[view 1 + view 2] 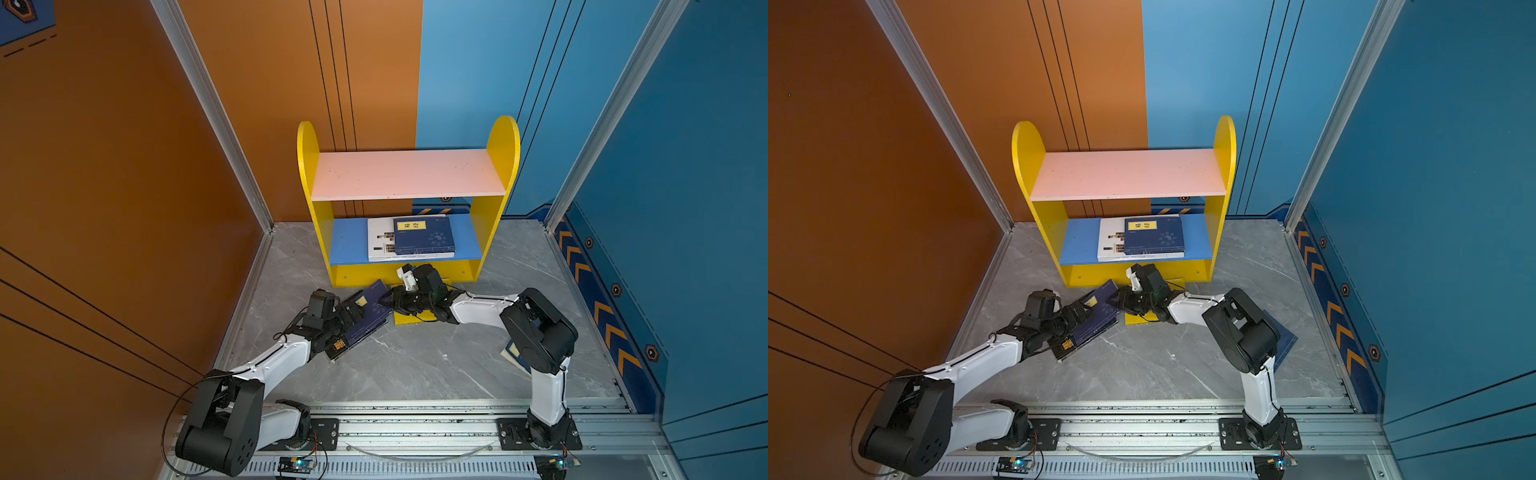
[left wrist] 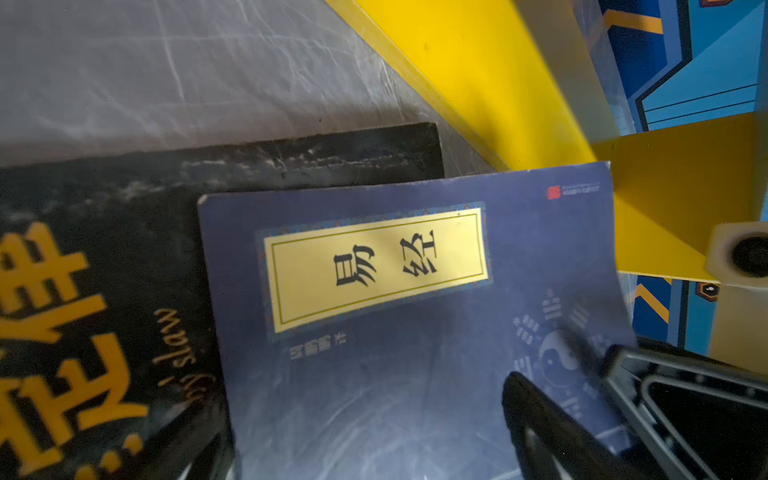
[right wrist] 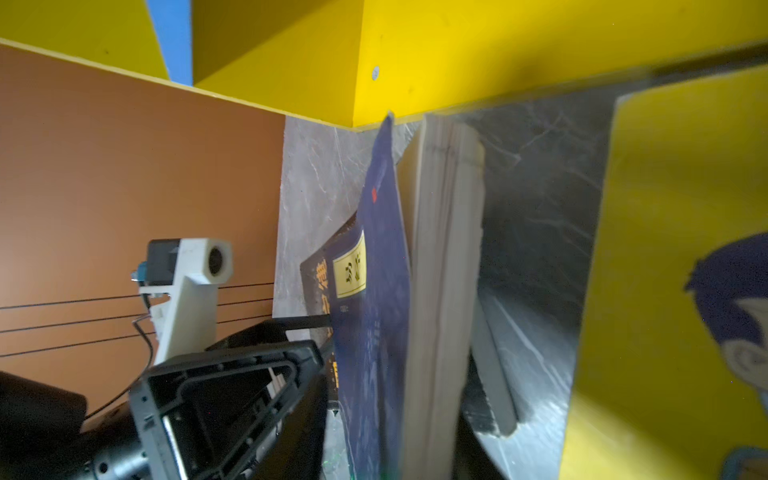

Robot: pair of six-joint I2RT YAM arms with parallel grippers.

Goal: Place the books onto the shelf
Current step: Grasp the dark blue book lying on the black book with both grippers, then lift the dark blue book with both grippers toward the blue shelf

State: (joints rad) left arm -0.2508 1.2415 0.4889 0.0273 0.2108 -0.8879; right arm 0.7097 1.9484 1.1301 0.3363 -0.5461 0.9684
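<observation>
Under the shelf [image 1: 306, 166], marble tabletop [image 1: 415, 365]; orange wall [image 1: 104, 187]

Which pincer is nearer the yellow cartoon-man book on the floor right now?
Right. The right pincer hangs at the yellow book's left edge, gripping the navy book. The left pincer is farther left, on the navy book's other side.

Navy book [image 2: 415, 353] overlaps black book [image 2: 104, 249] on grey worktop [image 2: 166, 62]; tool finger [image 2: 540, 419] over its corner; yellow shelf [image 2: 478, 75] beyond.
</observation>
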